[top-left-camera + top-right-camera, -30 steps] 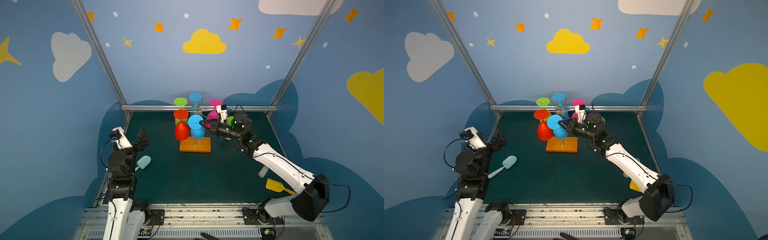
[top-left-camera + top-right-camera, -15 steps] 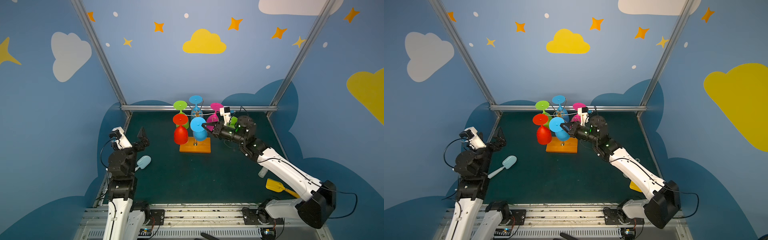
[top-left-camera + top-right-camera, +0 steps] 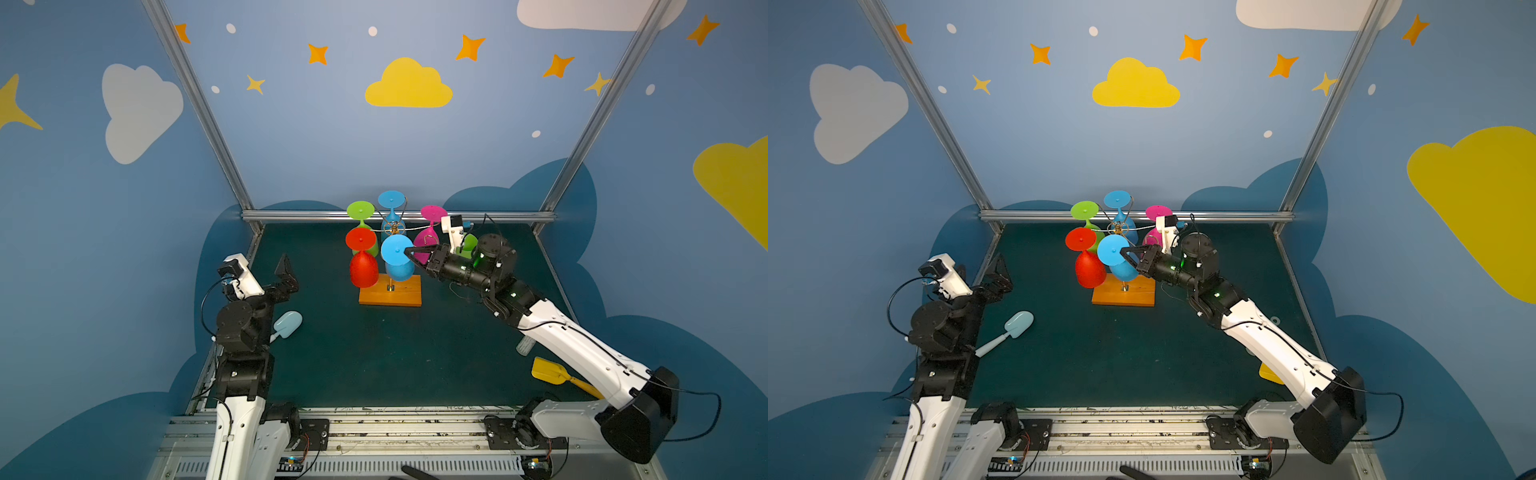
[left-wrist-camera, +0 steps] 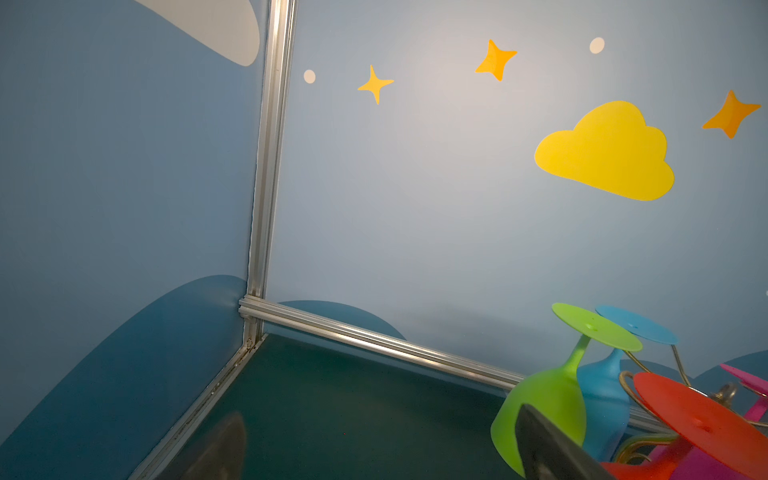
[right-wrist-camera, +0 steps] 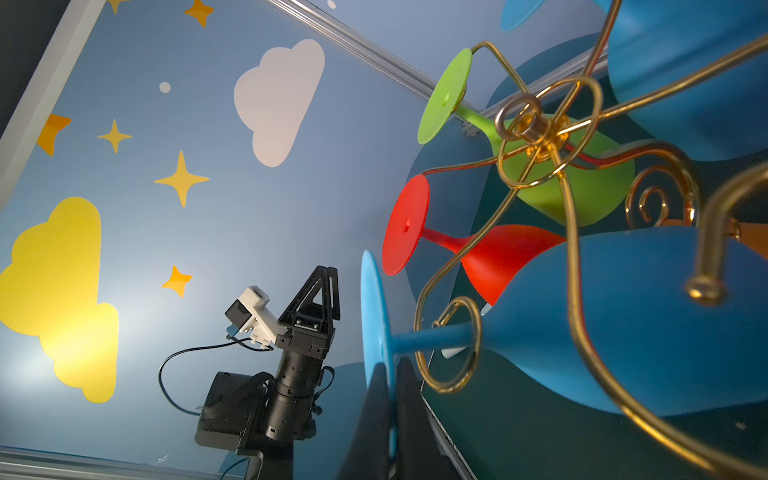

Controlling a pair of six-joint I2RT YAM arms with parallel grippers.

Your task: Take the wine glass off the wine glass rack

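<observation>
In a top view the right pincer (image 3: 409,250) is clamped on the foot of the front blue wine glass (image 3: 397,259), which hangs upside down on the wine glass rack (image 3: 390,294) at the back of the table (image 3: 374,353). Left wrist view: the left pincer (image 4: 380,419) gapes open, empty. Right wrist view: black fingers (image 5: 409,415) pinch the foot's rim.

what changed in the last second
The right gripper, shut on the foot of the blue glass, pulled slightly toward the robot. The rack top and the red glass shifted with it. The wooden base and open left gripper stayed put.
</observation>
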